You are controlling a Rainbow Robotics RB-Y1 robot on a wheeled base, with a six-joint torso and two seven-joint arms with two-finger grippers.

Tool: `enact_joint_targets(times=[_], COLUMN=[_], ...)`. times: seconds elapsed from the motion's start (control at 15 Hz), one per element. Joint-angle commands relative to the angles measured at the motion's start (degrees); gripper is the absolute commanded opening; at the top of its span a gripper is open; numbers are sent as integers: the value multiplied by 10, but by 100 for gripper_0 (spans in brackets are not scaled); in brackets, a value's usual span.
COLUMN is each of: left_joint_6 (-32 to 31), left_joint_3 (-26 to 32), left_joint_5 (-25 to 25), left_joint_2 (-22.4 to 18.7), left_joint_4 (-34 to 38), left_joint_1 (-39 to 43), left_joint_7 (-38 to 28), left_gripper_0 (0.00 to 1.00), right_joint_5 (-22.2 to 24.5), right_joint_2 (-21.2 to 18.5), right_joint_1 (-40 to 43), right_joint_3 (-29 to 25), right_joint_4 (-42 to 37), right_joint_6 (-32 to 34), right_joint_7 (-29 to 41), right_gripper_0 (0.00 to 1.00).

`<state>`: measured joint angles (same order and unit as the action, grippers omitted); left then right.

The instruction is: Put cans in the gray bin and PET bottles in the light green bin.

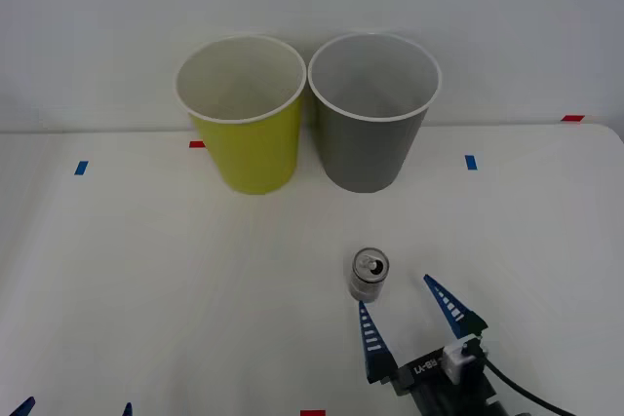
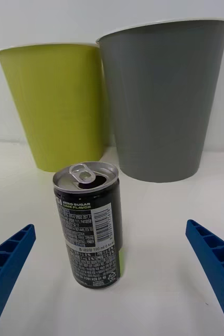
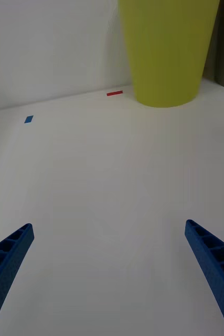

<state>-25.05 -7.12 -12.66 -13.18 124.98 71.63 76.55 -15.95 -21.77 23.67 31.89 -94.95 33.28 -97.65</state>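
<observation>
Front view puts the upright can (image 1: 369,275) just ahead of my right gripper (image 1: 409,323), spread wide and empty; my left gripper (image 3: 109,273) waits open, farther off.

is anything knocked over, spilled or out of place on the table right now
Nothing stands out. The can stands upright on the table, its tab already opened, with no spill showing around it. The light green bin and gray bin stand upright side by side. The right gripper is open just short of the can; the left gripper waits open.
</observation>
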Motion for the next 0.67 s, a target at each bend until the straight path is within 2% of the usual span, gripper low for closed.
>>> enact_joint_targets(times=[0.07, 0.47, 0.67], left_joint_6=[0, 0, 0], left_joint_3=[0, 0, 0], left_joint_5=[0, 0, 0], left_joint_2=[0, 0, 0], left_joint_4=[0, 0, 0], left_joint_1=[0, 0, 0], left_joint_7=[0, 0, 0], left_gripper_0=[100, 100, 100], right_joint_5=[-5, -7, -8], right_joint_2=[8, 65, 78], right_joint_1=[-13, -73, -97], right_joint_3=[3, -20, -22], right_joint_4=[0, 64, 81], right_joint_6=[-19, -20, -25], right_joint_7=[-6, -29, -40], right_gripper_0=[100, 100, 100])
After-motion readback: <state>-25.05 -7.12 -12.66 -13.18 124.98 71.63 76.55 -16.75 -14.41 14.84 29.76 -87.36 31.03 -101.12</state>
